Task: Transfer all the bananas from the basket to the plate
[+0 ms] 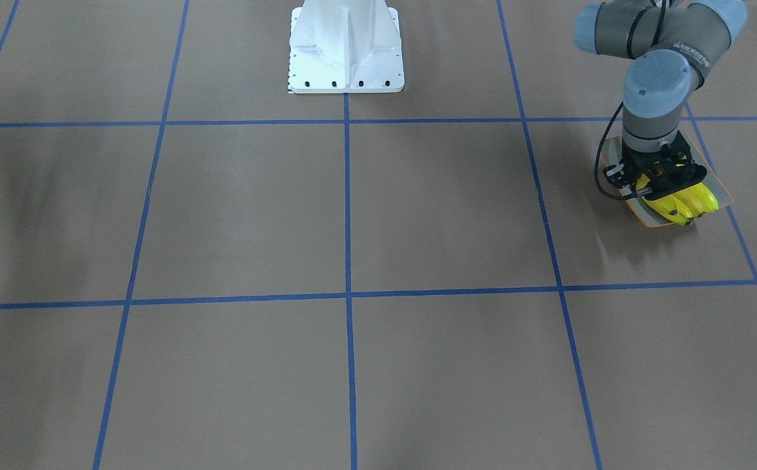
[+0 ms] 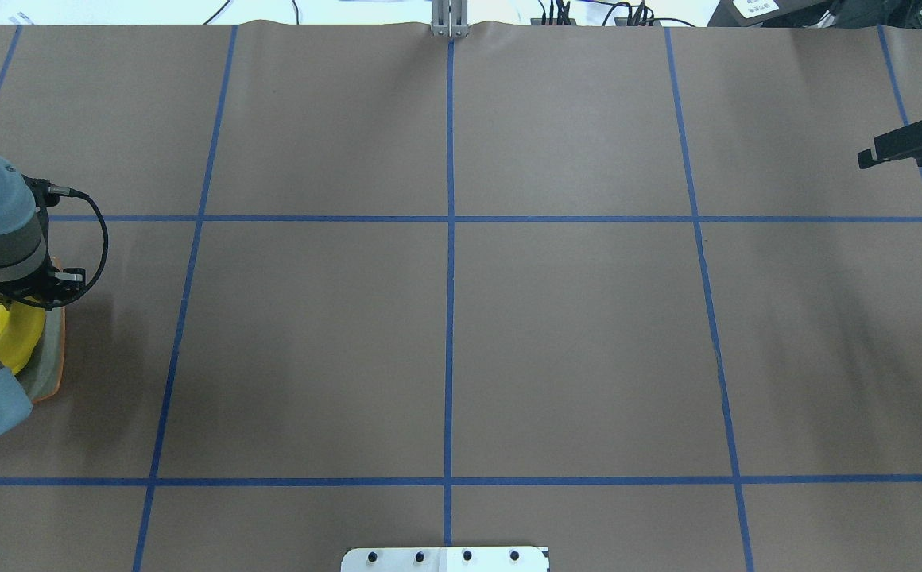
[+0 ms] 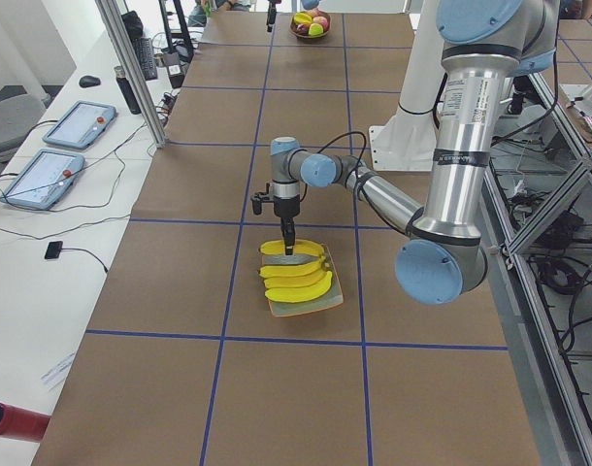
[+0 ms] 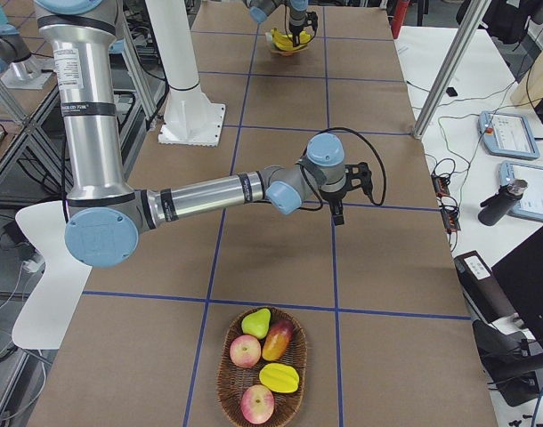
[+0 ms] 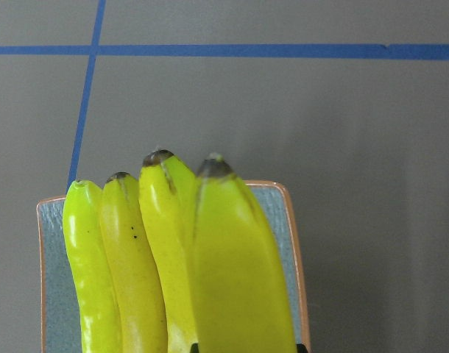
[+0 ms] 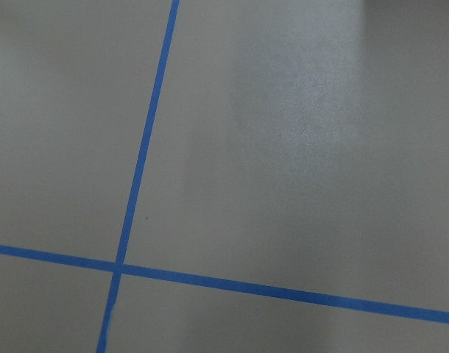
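Note:
Several yellow bananas lie side by side on the square grey-green plate with the orange rim, near the table's left end. They also show in the front view and the left wrist view. My left gripper points down at a slant over the plate's far side. Its jaws are closed on the sides of the farthest banana, which is apart from the others. My right gripper hangs empty over bare table near the right end; I cannot tell its jaw state. The basket shows no bananas.
The wicker basket at the table's right end holds apples, a mango and a pear. The white robot base stands at the table's middle edge. Blue tape lines cross the brown table. Tablets and cables lie on a side bench.

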`<state>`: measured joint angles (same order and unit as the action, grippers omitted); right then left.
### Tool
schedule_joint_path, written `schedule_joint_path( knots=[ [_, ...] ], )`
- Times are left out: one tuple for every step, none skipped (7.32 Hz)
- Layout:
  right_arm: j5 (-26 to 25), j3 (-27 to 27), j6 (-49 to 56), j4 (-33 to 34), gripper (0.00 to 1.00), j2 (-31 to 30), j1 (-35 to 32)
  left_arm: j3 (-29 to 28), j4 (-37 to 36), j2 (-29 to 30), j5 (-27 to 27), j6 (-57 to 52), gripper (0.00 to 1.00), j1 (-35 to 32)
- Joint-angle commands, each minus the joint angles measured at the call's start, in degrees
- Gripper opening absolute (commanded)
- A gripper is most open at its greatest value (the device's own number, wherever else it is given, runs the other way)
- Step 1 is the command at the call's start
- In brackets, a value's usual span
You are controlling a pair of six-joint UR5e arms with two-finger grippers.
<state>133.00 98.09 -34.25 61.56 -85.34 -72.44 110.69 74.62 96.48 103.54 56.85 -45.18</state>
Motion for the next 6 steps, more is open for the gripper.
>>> schedule_joint_path(
  knots=[
    [1.6,0.0,0.0,0.1,1.0,0.3,-0.3,-0.8,0.1,-0.3,-0.1,-0.2,0.84,0.0],
    [2.1,0.0,0.0,0.1,1.0,0.5,-0.8,-0.8,0.1,-0.5,-0.1,-0.2,1.0,0.0],
    [2.9,0.0,0.0,0.1,1.0,0.5,-1.3,-0.8,0.1,-0.4,-0.2,-0.2,1.0,0.0],
    [3.1,0.0,0.0,0.1,1.0,0.6,-1.4,-0.7,0.1,-0.2,-0.2,-0.2,1.0,-0.1],
    [3.1,0.0,0.0,0.1,1.0,0.6,-1.6,0.1,0.1,0.3,0.0,-0.8,1.0,-0.1],
    [3.3,0.0,0.0,0.2,1.0,0.5,-2.4,1.7,0.5,1.4,0.6,-1.2,1.0,-0.2]
  ],
)
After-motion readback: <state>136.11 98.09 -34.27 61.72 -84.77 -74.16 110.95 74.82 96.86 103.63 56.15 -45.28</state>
